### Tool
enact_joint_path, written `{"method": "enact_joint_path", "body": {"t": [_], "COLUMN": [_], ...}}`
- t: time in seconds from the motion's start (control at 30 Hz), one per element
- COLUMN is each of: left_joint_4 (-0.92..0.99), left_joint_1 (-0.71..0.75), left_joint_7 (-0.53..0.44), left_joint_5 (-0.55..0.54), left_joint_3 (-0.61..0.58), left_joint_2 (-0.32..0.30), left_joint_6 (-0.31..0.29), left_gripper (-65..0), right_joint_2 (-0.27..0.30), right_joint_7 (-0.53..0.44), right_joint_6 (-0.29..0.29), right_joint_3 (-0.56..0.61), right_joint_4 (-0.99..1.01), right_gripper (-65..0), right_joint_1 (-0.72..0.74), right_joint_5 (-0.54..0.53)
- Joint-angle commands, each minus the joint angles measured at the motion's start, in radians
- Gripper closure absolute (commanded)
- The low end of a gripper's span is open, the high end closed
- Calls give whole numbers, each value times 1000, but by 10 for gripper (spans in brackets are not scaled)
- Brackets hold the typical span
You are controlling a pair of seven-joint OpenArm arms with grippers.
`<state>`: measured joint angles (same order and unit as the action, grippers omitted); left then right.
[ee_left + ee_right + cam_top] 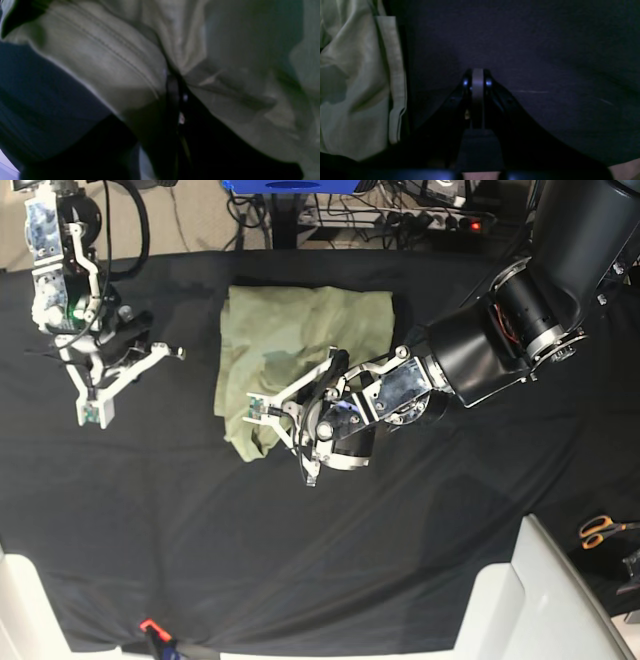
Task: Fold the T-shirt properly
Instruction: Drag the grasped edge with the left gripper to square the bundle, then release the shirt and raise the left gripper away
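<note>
Closed right tool beside T-shirt

No readable text from my end. I checked the T-shirt, the black table cloth and both arm housings: no label, brand, number or sign legible in any view. Wrist feeds are too dark and blurred for me to make out print.

A robotics lab: black-draped table, power strips, cables.
</note>
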<state>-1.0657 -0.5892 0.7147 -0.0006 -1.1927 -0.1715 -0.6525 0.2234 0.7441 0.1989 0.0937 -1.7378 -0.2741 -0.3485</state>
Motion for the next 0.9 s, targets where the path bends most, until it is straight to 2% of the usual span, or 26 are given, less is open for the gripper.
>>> {"method": "enact_joint_path", "body": {"t": [0.0,0.33,0.47,0.63,0.73,0.87], "left_joint_4": [-1,-1,-1,-52,-109,-219], "left_joint_1": [-12,-13,-21,-39,-44,-41], "left_joint_7": [24,26,62,127,128,130], "left_joint_5": [17,17,17,18,20,20], "left_joint_3": [6,7,7,101,207,356], "left_joint_2": [-3,-6,-7,-6,-21,-29], "left_joint_6": [-2,0,0,-5,-5,-5], "left_gripper": [0,-7,-230,-441,-522,-558], "right_joint_2": [8,8,6,6,6,6], "right_joint_7": [-16,-16,-16,-16,-16,-16], "right_joint_6": [-2,-2,-2,-2,-3,-3], "right_joint_3": [-2,-1,-1,-1,-1,1], "right_joint_4": [-14,-14,-14,-14,-14,-14], "right_gripper": [-12,-12,-12,-12,-12,-12], "right_joint_1": [11,6,5,3,3,3], "right_joint_5": [1,1,1,1,1,1]}}
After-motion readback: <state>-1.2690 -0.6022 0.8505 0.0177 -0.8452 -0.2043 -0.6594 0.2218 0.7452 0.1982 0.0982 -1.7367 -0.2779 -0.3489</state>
